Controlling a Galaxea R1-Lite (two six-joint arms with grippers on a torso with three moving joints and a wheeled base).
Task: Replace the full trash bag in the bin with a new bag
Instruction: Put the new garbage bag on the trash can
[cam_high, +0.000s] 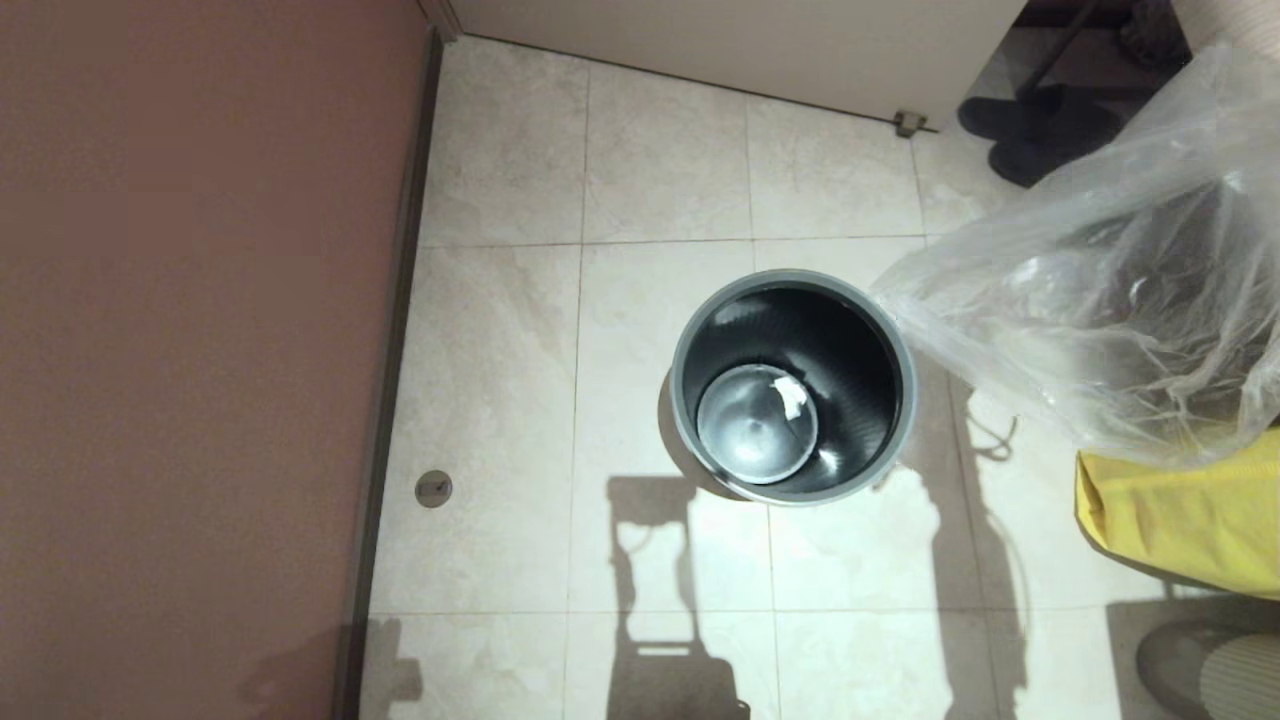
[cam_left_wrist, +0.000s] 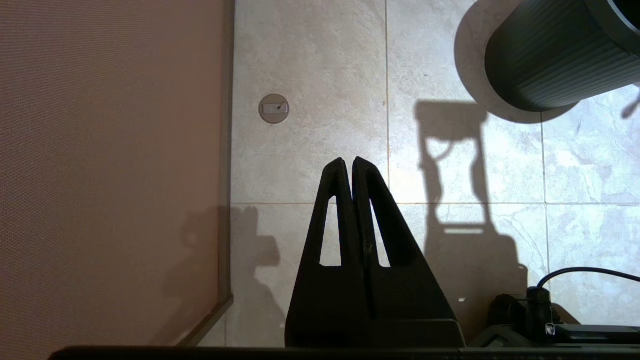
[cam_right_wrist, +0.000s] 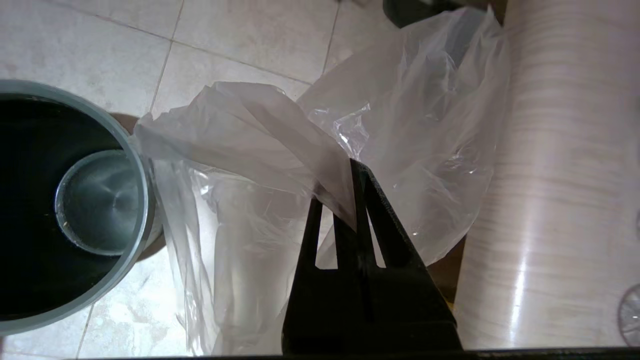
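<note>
Bin (cam_high: 682, 400) mid-frame in head view, unlined. Right gripper (cam_right_wrist: 352, 172) clamped on new bag (cam_high: 1100, 310), upper right, edge brushing rim (bin lies left of jaws). Left gripper (cam_left_wrist: 348, 165) pressed together, idle, farther off.

Pale beige stone-look tiled floor (cam_high: 500, 330) with thin grout lines, bordered by a reddish-brown wall on the left. Standing upright on it, a round dark bin (cam_high: 790, 385) with grey rim. Near the wall, a small round metal floor plate (cam_high: 433, 488). At right, an opaque yellow bag (cam_high: 1190, 520).
</note>
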